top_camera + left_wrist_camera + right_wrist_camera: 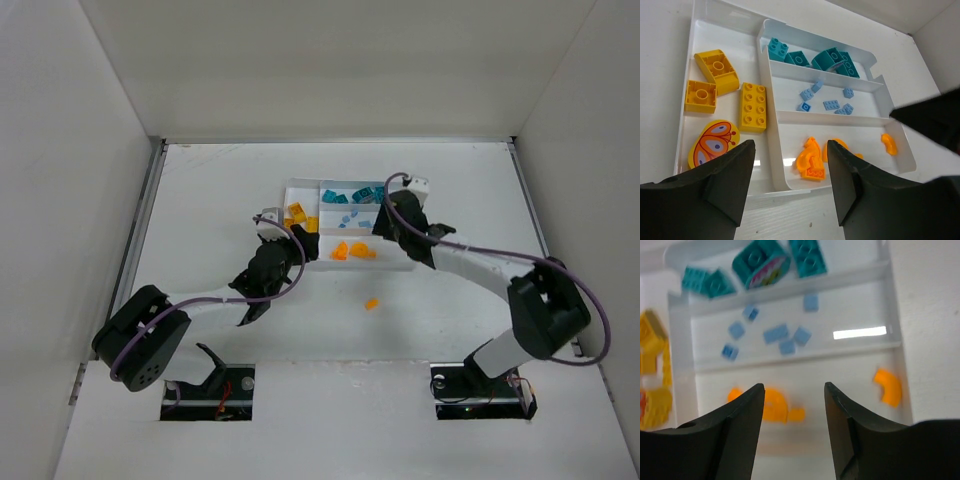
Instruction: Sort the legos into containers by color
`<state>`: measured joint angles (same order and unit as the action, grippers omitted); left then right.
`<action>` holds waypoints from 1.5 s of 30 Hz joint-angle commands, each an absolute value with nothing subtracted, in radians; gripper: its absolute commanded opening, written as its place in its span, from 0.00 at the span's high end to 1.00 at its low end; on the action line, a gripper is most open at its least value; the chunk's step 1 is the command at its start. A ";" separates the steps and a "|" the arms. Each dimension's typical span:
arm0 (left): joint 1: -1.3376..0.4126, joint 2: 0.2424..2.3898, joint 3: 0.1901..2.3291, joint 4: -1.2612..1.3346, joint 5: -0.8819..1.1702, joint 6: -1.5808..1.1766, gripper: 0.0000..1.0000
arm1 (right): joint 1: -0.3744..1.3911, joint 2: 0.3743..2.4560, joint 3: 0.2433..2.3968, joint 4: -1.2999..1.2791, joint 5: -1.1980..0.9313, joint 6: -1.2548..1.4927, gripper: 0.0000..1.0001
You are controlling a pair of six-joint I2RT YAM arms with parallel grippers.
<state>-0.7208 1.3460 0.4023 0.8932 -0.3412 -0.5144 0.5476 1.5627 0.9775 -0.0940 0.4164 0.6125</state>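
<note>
Tray [725, 20]: white, glossy.
Teal bricks [799, 58]: plain teal. One, the printed brick [761, 263], has a pale multicoloured face, too blurred to read.
Light blue bricks [831, 104]: uniform pale blue.
Orange pieces [810, 160]: bright orange.
Yellow bricks [753, 106]: yellow-orange.
Butterfly piece [714, 143]: yellow, with orange wings, pale spots and dark outlines.
Loose piece [371, 303]: orange.
Table [220, 200]: white.
Left gripper [790, 150] and right gripper [794, 390]: black.
Cables [585, 300]: purple.

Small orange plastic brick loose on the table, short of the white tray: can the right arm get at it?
Probably yes: the orange brick lies alone on bare table, and the right gripper hovers open nearby.
</note>
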 commanded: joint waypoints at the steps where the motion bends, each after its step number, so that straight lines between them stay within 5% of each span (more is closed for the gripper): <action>1: -0.720 1.316 0.394 0.959 -0.362 -0.511 0.43 | 0.698 1.396 0.821 -0.084 0.419 0.603 0.42; 9: -0.720 1.328 0.393 0.966 -0.365 -0.511 0.40 | 0.993 1.195 0.588 -0.196 0.445 0.755 0.17; 15: -0.719 1.324 0.388 0.966 -0.365 -0.502 0.39 | 1.035 1.296 0.592 -0.187 0.474 0.758 0.14; 28: -0.716 1.315 0.379 0.968 -0.383 -0.492 0.39 | 1.052 1.460 0.667 -0.202 0.509 0.707 0.51; 36: -0.709 1.290 0.364 0.968 -0.425 -0.494 0.39 | 1.073 1.428 0.655 -0.236 0.509 0.747 0.35; 45: -0.688 1.233 0.319 0.968 -0.521 -0.511 0.34 | 1.082 1.428 0.656 -0.233 0.515 0.765 0.65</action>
